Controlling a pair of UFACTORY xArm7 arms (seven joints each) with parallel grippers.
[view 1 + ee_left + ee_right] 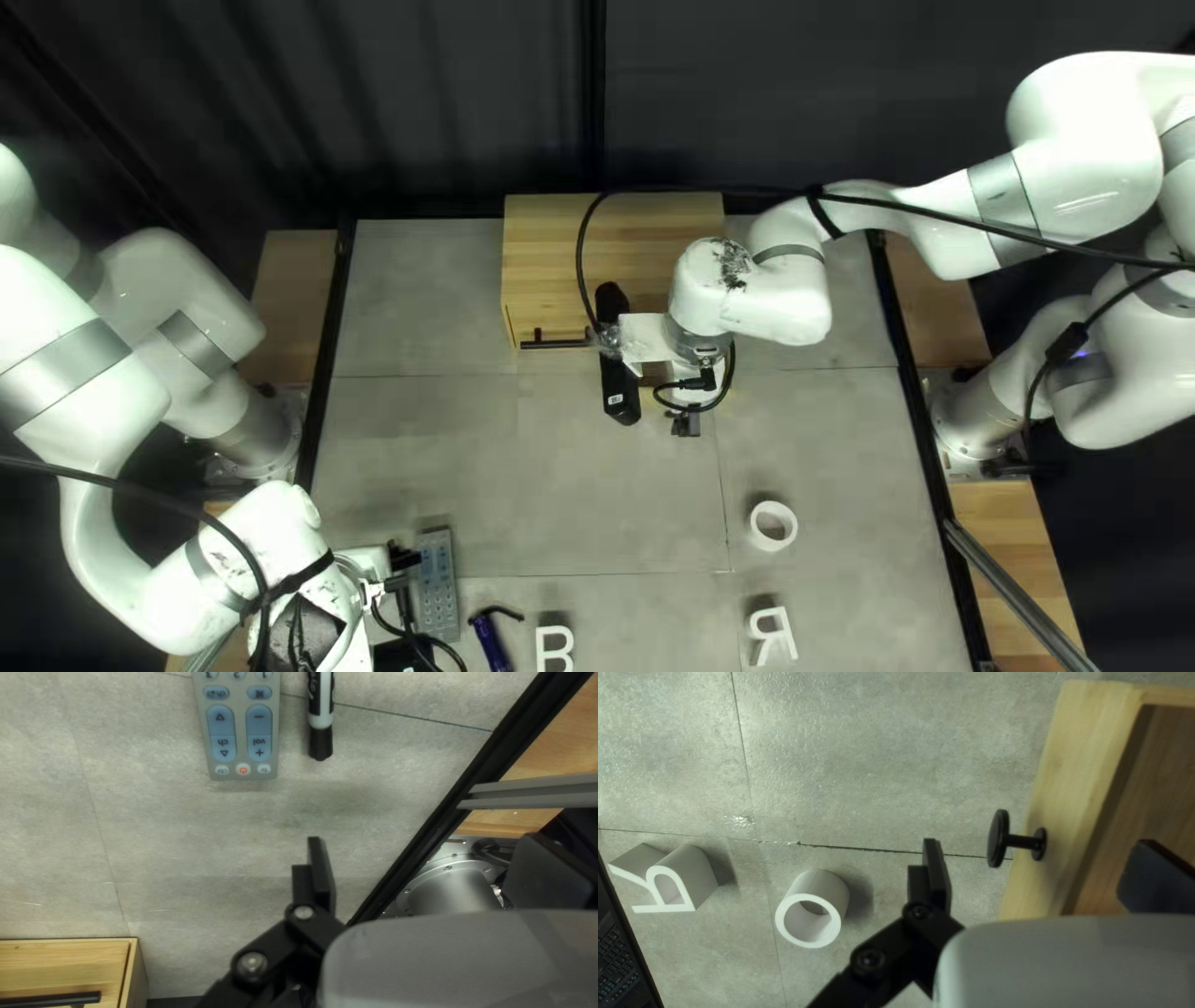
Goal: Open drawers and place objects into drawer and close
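Along the near side of the worktop (560, 473), a white letter B (554, 647) lies between a blue tube (492, 645) with a black bent end and a white letter R (772, 635), which looks mirrored in the top left view. At the outer edge of the right wrist view, past the R, part of a laptop (616, 967) shows its keyboard. A grey remote (437, 585) with blue buttons rests on the worktop to the left of the tube, just beside the left gripper (401, 564). The left wrist view shows that gripper's fingers wide apart with nothing held, the remote and a black-and-white marker (321, 715) ahead of it, side by side and apart. Farther off, above the R, sits a thick white ring (773, 525). Beyond that, the right gripper (685, 424) hangs by the front of a wooden cabinet (610, 230), its fingers also wide apart and empty. A drawer (1095, 740) stands pulled out there, a black knob (999, 839) on its front, in line with the gap between those fingers. Left of it, the cabinet has a black bar handle (554, 341). Behind everything hangs a dark curtain (423, 100).
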